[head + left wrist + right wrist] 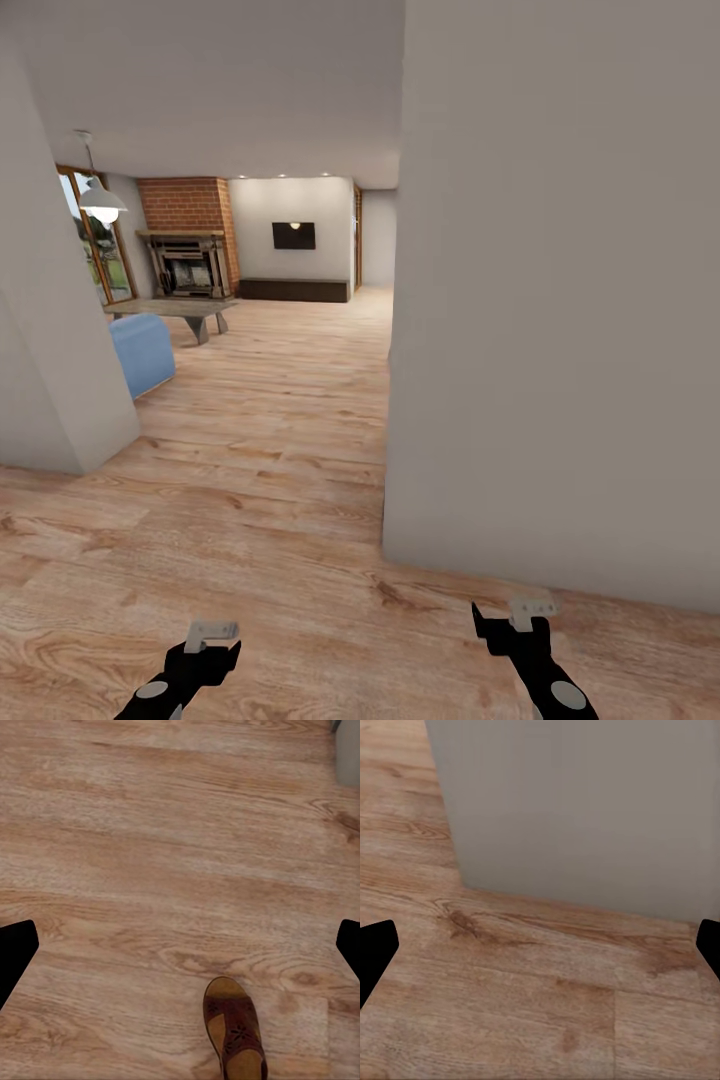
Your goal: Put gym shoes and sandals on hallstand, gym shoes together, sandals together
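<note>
**Shoe round-up barely begun: one sandal in sight, nothing in hand**

A single dark brown leather sandal with a tan footbed and cut-out strap (235, 1031) lies flat on the light brown wood-plank corridor floor (150, 832), seen by the left wrist camera at about 5 o'clock in its picture. Its heel end is cut off by the frame edge. It rests alone on the planks.

The left pincer (212, 640) hangs low over the floor at 7 o'clock in the head view; its two dark fingertips (13, 945) stand far apart at the sides of the wrist picture, with bare floor between them, so it is wide open and holds nothing. The right pincer (518, 618), at 5 o'clock in the head view, is likewise spread wide and empty, facing the foot of a plain grey-white wall (585, 802).

Ahead, at 11 o'clock, the corridor opens onto a living room with a red brick fireplace (190, 240) and a pale blue armchair (142, 352).

As I judge it, the task is near its start: at least this sandal remains to be lifted, and all the racking is yet to come.
</note>
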Controlling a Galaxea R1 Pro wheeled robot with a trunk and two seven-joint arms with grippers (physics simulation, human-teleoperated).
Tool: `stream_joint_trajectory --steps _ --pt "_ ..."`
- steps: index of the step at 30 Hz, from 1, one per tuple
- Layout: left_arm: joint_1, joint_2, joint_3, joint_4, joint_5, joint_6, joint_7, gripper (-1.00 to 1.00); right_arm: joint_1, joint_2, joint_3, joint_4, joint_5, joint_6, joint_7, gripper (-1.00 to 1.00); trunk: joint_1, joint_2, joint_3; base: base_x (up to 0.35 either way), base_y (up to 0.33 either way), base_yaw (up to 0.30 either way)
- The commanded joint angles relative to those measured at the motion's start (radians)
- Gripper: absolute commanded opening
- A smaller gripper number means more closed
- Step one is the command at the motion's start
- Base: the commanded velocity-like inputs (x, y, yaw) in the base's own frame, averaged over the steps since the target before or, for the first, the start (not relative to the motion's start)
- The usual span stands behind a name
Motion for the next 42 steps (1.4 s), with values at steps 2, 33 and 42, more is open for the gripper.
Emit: stream_joint_trajectory --steps 2,33,42 --pt "-0.001 0.0 0.007 0.001 -0.005 -0.003 -0.006 1.0 -0.001 0.0 -0.001 0.0 0.0 -0.003 0.0 1.0 0.008 -0.015 -0.008 0.0 0.0 0.0" --pt "-0.002 -0.002 0.011 0.001 -0.005 -0.004 -0.006 1.0 -0.001 0.0 -0.002 -0.001 -0.001 -0.001 0.0 1.0 0.127 -0.232 -0.151 0.0 0.0 0.0" --pt "-0.002 -0.002 0.012 0.001 -0.004 -0.004 -0.006 1.0 -0.001 0.0 -0.002 -0.003 -0.001 0.0 -0.002 1.0 0.161 -0.295 -0.193 0.0 0.0 0.0"
